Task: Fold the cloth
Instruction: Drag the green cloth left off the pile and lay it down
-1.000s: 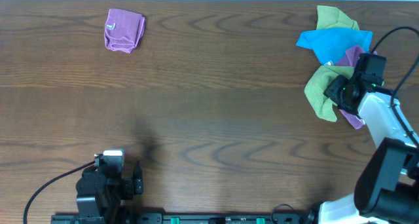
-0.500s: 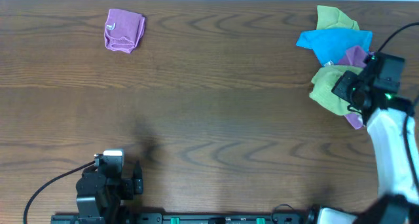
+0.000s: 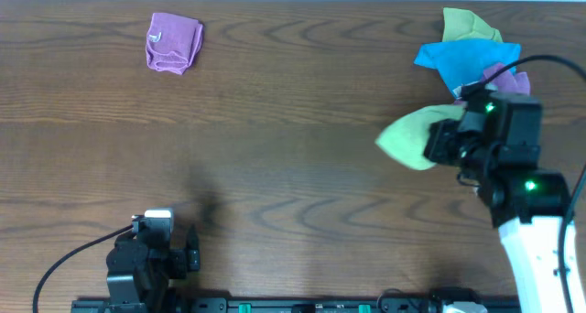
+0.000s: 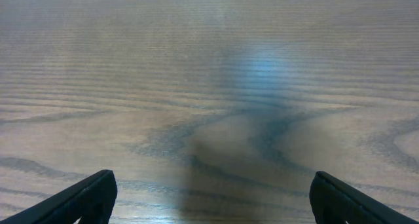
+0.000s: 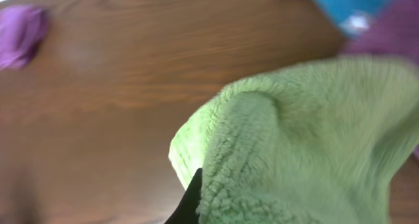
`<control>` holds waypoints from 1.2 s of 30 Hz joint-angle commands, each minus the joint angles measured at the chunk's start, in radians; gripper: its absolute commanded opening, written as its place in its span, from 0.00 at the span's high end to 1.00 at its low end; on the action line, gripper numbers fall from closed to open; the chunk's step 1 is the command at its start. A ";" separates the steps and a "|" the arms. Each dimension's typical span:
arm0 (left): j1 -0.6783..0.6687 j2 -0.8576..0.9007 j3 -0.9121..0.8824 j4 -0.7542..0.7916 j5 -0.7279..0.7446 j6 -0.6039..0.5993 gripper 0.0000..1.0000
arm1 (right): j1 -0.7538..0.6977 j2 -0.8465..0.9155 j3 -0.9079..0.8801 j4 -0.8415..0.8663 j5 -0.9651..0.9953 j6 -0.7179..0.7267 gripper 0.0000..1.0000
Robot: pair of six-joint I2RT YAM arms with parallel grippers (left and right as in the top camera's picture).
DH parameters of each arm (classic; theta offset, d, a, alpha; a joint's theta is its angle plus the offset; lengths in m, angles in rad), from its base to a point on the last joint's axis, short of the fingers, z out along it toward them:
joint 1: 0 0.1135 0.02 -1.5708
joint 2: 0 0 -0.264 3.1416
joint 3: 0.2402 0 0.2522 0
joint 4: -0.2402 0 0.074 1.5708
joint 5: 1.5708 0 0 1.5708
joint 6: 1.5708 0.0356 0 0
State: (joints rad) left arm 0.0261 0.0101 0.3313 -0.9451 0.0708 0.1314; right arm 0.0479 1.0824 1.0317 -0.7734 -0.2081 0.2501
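My right gripper (image 3: pixel 438 141) is shut on a light green fleece cloth (image 3: pixel 407 137) and holds it above the table, left of the cloth pile. In the right wrist view the green cloth (image 5: pixel 308 139) fills the lower right of the frame and hides all but one dark finger. The pile at the far right holds a blue cloth (image 3: pixel 467 59), a purple cloth (image 3: pixel 499 75) and another green cloth (image 3: pixel 465 25). My left gripper (image 4: pixel 209 198) is open and empty over bare wood, at the near left edge of the overhead view (image 3: pixel 151 253).
A folded purple cloth (image 3: pixel 173 42) lies at the far left of the table; it also shows in the right wrist view (image 5: pixel 19 24). The table's far edge runs just behind the pile.
My right gripper has lifted the green cloth off the pile and carried it left and toward the table's middle. The left arm has not moved.
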 commanded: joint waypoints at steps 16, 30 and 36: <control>0.004 -0.006 -0.034 -0.023 -0.008 -0.001 0.05 | 0.534 0.014 0.035 0.087 -0.089 0.072 0.98; 0.004 -0.006 -0.034 -0.023 -0.008 -0.001 0.05 | 0.625 0.105 0.035 0.160 -0.012 0.041 0.98; 0.004 -0.006 -0.034 -0.023 -0.008 -0.001 0.05 | 0.625 0.202 0.035 0.246 0.010 0.010 0.98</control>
State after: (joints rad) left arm 0.0261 0.0101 0.3313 -0.9451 0.0708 0.1314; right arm 0.6682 1.2442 1.0409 -0.5518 -0.2203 0.2951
